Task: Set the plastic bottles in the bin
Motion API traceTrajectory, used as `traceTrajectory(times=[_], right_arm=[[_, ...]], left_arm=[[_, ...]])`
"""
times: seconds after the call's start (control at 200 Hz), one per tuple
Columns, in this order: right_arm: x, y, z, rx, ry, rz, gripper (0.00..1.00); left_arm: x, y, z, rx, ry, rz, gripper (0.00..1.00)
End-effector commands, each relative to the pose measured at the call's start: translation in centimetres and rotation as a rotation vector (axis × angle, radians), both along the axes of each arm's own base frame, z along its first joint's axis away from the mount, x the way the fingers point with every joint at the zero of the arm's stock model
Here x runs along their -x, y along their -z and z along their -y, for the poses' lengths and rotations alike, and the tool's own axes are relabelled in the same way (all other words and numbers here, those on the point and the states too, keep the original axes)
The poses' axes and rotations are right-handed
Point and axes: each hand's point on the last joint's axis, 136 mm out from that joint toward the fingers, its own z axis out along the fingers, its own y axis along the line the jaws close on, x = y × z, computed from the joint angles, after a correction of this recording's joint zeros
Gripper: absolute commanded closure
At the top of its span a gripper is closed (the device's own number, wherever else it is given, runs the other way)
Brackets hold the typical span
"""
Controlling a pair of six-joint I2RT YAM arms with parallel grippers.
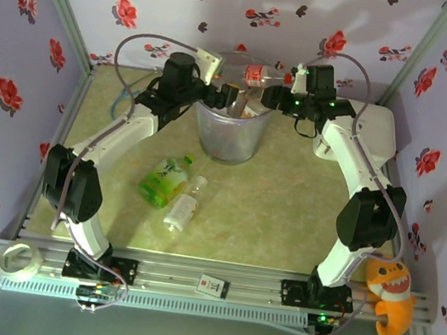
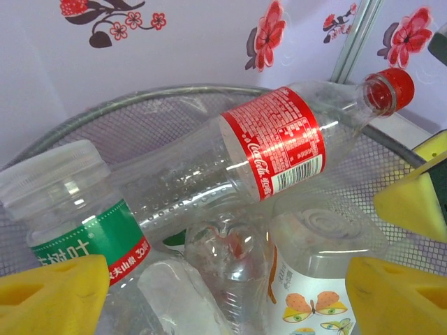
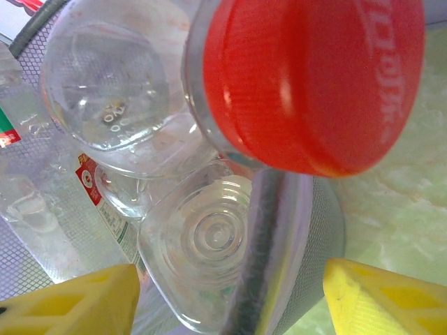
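The clear bottle (image 2: 188, 185) lying uppermost wears a red label (image 2: 269, 136) with "Coca-Cola" in white script running along it; beside that sits a white barcode panel (image 2: 297, 176), and the blocks of white print are too fine to read. The bottle with the green band (image 2: 91, 244) shows white Chinese characters, partly cut off, then "30". On the red cap (image 3: 307, 84) raised script letters curve near the edge, only partly legible
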Motion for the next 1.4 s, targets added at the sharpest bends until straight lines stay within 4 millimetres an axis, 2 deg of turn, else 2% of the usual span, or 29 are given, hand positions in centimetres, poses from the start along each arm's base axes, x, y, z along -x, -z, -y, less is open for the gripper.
traceTrajectory(times=[0.0,0.165,0.325,0.405,0.51,0.695,0.81,0.92,1.005,1.1,1.23,1.395], right_arm=[[0.0,0.7,-0.3,0.001,-0.010,-0.011,0.29],[-0.1,0.7,-0.3,-0.002,-0.011,-0.011,0.30],[-0.1,0.8,-0.4,-0.004,-0.012,-0.015,0.30],[-0.2,0.9,-0.5,-0.005,-0.013,-0.016,0.29],[-0.1,0.9,-0.5,-0.006,-0.012,-0.018,0.29],[-0.1,1.0,-0.5,-0.005,-0.013,-0.019,0.29],[-0.1,1.2,-0.4,-0.001,-0.009,-0.024,0.29],[0.0,1.4,-0.2,0.014,-0.005,-0.028,0.29],[0.0,1.4,-0.3,0.012,-0.006,-0.029,0.29],[-0.2,1.2,-0.4,0.002,-0.006,-0.022,0.29],[-0.1,1.0,-0.5,0.006,-0.013,-0.020,0.29],[0.1,1.2,-0.5,0.018,-0.022,-0.024,0.29]], left_arm=[[-0.2,-2.5,-0.5,0.043,-0.020,0.017,0.14],[0.4,-4.9,-1.0,0.075,-0.027,0.055,0.15],[2.5,-8.0,-2.5,0.069,-0.041,0.111,0.14],[3.5,-8.5,-3.7,0.033,-0.063,0.100,0.14],[4.7,-7.8,-5.6,-0.014,-0.100,0.047,0.14],[7.5,-4.3,-9.3,-0.064,-0.177,-0.109,0.13],[10.0,-0.2,-10.8,-0.100,-0.236,-0.300,0.14],[14.7,4.9,-10.8,-0.224,-0.236,-0.519,0.14],[18.6,7.7,-11.5,-0.301,-0.251,-0.666,0.14],[22.0,9.6,-11.3,-0.309,-0.252,-0.779,0.15],[25.9,12.6,-9.5,-0.361,-0.217,-0.909,0.16],[28.4,16.6,-6.9,-0.440,-0.181,-1.021,0.15]])
